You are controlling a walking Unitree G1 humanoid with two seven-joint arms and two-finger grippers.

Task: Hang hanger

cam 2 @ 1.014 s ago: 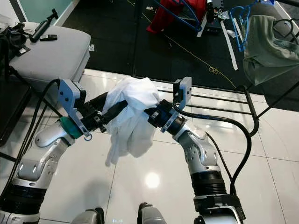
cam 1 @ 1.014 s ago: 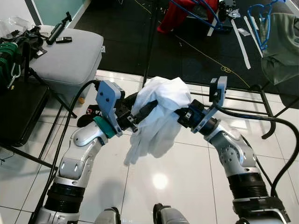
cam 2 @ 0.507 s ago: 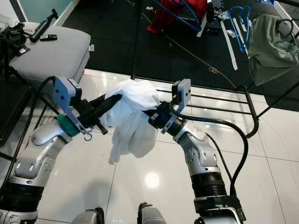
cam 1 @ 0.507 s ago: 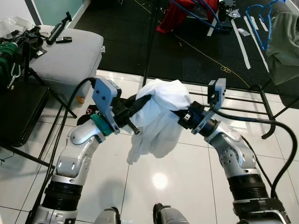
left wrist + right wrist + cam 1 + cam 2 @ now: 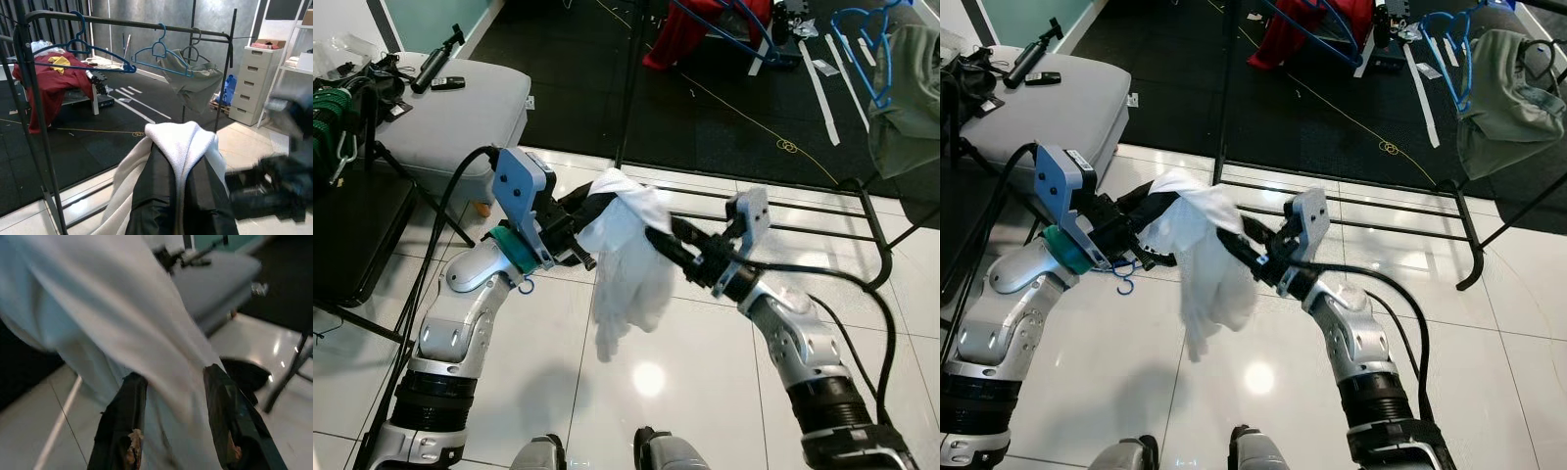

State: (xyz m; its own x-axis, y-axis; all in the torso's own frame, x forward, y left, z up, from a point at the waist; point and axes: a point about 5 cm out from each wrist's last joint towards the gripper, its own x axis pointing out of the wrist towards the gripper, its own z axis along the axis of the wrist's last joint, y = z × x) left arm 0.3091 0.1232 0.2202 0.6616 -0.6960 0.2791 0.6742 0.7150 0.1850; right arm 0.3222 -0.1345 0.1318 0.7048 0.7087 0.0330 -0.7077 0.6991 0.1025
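Observation:
A white garment [image 5: 628, 250] hangs in a bunch from my left gripper [image 5: 587, 204], which is shut on its top fold. In the left wrist view the cloth [image 5: 182, 142] lies pinched between the two black fingers [image 5: 151, 196]. A small blue hanger hook [image 5: 1121, 285] dangles under the left wrist. My right gripper [image 5: 658, 239] is open just right of the garment, pointing at it. In the right wrist view its fingers [image 5: 122, 426] are spread, with the cloth [image 5: 122, 308] close ahead.
A black clothes rack's rail [image 5: 146, 23] carries blue hangers [image 5: 159, 50] and an olive garment [image 5: 195, 83]; a red one [image 5: 46, 83] lies beyond the rack. The rack's base bars [image 5: 803, 211] and upright pole [image 5: 628, 88] stand just ahead. A grey ottoman [image 5: 460, 117] is at the left.
My right gripper has let go of the garment, opened and dropped lower. The left arm has hardly moved, and the garment now hangs from that gripper alone.

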